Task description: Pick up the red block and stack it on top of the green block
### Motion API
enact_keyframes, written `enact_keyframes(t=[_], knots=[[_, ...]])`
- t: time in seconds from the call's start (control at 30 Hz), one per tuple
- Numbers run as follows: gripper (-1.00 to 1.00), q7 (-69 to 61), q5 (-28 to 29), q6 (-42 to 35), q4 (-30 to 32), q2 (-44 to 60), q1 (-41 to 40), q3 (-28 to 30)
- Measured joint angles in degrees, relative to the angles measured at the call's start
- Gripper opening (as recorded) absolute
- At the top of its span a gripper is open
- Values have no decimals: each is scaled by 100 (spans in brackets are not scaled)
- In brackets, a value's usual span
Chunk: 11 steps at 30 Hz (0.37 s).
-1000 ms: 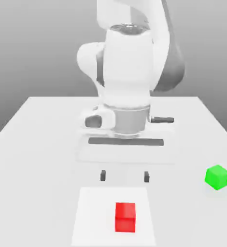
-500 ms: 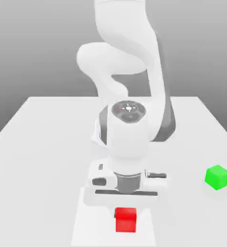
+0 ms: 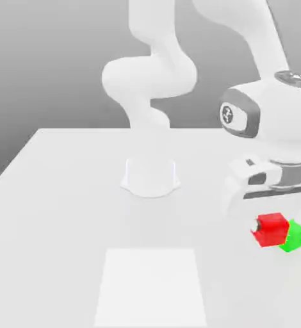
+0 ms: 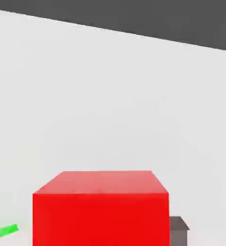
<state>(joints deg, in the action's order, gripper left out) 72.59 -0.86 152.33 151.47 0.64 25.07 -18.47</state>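
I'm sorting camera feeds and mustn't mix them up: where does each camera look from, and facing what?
Exterior view: off the arm, facing the robot's base across the table; arm, hand and gripper show, gripping the red block.
Hand view: on the hand, looking past the held block toward the tabletop; a dark fingertip shows beside the block.
Shared: red block, table and part of the green block.

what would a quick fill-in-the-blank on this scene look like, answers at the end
The gripper holds the small matte cube coloured ____. The small matte green cube rests on the ____. The flat square lying on the tabletop is coloured ____.

Missing words: red; tabletop; white
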Motion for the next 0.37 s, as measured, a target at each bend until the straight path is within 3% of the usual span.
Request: enact_keyframes(t=[0.13, 0.27, 0.3, 0.37], knots=[[-100, 712, 217, 132, 42, 104, 1087, -129], [-100, 1198, 825, 782, 8, 829, 888, 267], [100, 1283, 940, 908, 3, 970, 935, 341], [100, 1283, 940, 908, 3, 970, 934, 341]])
